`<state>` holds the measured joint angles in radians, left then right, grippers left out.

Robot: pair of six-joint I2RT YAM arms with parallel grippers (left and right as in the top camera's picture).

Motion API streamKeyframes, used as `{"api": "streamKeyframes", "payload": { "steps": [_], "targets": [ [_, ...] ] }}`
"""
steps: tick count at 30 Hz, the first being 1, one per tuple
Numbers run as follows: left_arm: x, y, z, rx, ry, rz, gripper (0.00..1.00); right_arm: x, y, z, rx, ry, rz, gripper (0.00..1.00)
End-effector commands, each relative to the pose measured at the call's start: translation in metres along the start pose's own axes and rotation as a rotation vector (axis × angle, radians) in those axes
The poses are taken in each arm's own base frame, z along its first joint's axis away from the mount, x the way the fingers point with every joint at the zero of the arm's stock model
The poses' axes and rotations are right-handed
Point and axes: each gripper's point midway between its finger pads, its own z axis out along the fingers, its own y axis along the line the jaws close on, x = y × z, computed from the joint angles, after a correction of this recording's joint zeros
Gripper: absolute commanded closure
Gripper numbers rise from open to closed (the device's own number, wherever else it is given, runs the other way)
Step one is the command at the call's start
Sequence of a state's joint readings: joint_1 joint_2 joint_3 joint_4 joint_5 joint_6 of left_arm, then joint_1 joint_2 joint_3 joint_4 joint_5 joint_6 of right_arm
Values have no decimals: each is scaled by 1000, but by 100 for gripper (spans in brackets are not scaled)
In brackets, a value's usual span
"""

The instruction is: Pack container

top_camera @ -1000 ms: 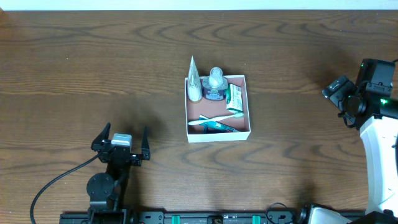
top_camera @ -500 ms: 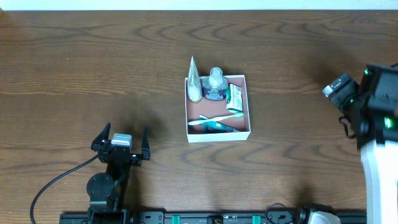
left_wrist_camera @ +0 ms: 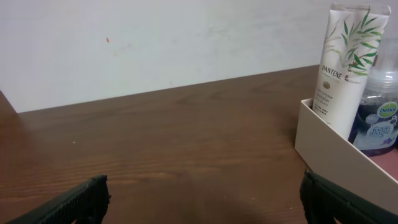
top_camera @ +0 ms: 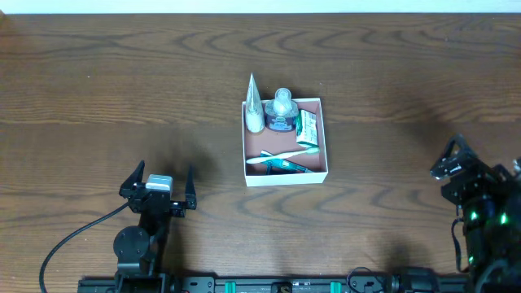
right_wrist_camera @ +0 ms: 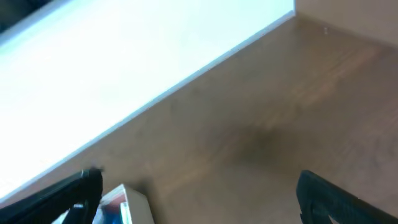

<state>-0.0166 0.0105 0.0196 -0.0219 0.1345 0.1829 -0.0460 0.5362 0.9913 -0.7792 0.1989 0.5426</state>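
Container (top_camera: 285, 177) mid-frame, toiletries inside.
Left gripper (top_camera: 165, 169) at lower left, spread wide, empty; right gripper (right_wrist_camera: 199, 186) at lower right, likewise wide, empty.

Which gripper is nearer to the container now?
Left. The left gripper is left of the container, slightly toward the robot; the right gripper is farther away on its right side.

PANTENE reads clearly, printed on the white tube (left_wrist_camera: 341, 68).
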Motion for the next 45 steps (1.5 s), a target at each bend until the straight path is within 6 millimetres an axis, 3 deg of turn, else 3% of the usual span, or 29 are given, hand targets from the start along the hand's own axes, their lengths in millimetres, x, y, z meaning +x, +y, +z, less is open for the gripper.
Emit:
{"api": "streamKeyframes", "payload": {
  "steps": [1,7,17,24,35,45],
  "targets": [
    [15,-3,1,15,46,-10,2,13,2,5,-70,-39,-66,1],
    [15,-3,1,15,46,-10,2,32,28,14,-313,-197,-184,1],
    [15,-3,1,15,46,-10,2,86,23,32,-472,-304,-193,1],
    [15,-3,1,15,46,-10,2,108,15,43,-476,-301,-203,1],
    [15,-3,1,15,46,-10,2,133,3,54,-442,-308,-359,1],
    [15,-3,1,15,46,-10,2,162,-12,66,-393,-195,-428,1]
  ]
}}
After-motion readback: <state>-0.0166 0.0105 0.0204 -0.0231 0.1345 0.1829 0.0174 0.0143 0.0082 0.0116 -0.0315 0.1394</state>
